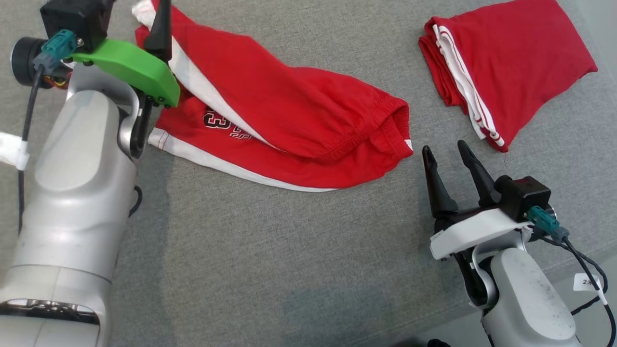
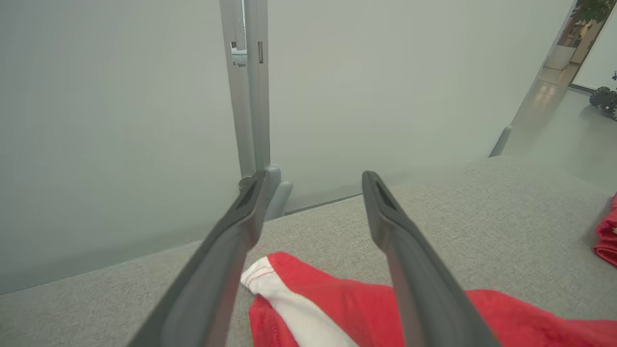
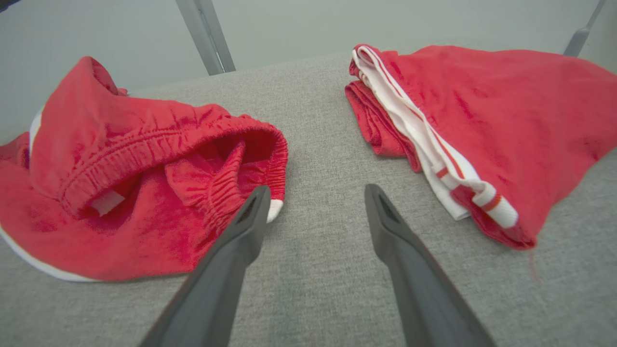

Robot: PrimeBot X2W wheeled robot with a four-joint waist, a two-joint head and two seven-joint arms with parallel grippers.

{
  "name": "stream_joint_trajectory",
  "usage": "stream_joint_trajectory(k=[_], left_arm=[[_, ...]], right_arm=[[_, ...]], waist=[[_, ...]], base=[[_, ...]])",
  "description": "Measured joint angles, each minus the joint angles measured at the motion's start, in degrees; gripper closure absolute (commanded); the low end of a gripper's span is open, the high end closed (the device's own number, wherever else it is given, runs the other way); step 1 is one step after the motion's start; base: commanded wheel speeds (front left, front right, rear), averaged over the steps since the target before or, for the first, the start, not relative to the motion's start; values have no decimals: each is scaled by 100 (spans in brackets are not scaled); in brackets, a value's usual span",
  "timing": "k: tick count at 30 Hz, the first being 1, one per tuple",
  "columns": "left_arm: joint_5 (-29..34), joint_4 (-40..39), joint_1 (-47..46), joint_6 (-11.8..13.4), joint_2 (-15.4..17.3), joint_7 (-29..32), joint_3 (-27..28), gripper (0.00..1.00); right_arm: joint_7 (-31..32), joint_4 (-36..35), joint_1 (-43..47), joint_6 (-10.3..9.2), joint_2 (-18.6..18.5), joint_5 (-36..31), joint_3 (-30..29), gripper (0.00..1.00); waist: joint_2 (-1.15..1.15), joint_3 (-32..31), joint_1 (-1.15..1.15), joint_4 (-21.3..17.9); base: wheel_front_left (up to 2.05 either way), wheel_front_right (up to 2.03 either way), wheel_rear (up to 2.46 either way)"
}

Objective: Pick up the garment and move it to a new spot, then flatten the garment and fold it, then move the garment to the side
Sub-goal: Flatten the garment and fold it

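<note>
The red garment (image 1: 299, 111) lies rumpled at the far left of the grey fabric surface (image 1: 289, 250), its dark printed digits half hidden by a fold. The left gripper (image 2: 313, 188) hangs released over its far end, and the right gripper (image 1: 444, 149) is spread empty beside the waistband (image 3: 168, 140). Folded red shorts (image 1: 520, 62) occupy the far right corner, with a pale frosted wall (image 2: 120, 120) behind.

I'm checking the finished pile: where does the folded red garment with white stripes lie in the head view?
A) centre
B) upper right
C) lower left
B: the folded red garment with white stripes lies upper right on the grey fabric surface, apart from the crumpled red shorts.
</note>
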Motion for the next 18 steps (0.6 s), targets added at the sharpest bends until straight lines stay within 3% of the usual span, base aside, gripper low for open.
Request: stream_joint_trajectory(k=[11, 18], left_arm=[[101, -843, 1573, -58, -326, 0, 764, 0], [-279, -992, 2670, -88, -639, 0, 499, 0]], right_arm=[[1, 74, 71, 0, 2, -170, -241, 0], [0, 170, 300, 0, 2, -297, -334, 0]], waist=[[0, -194, 0, 334], [0, -628, 0, 542]], base=[[0, 0, 0], [0, 0, 0]])
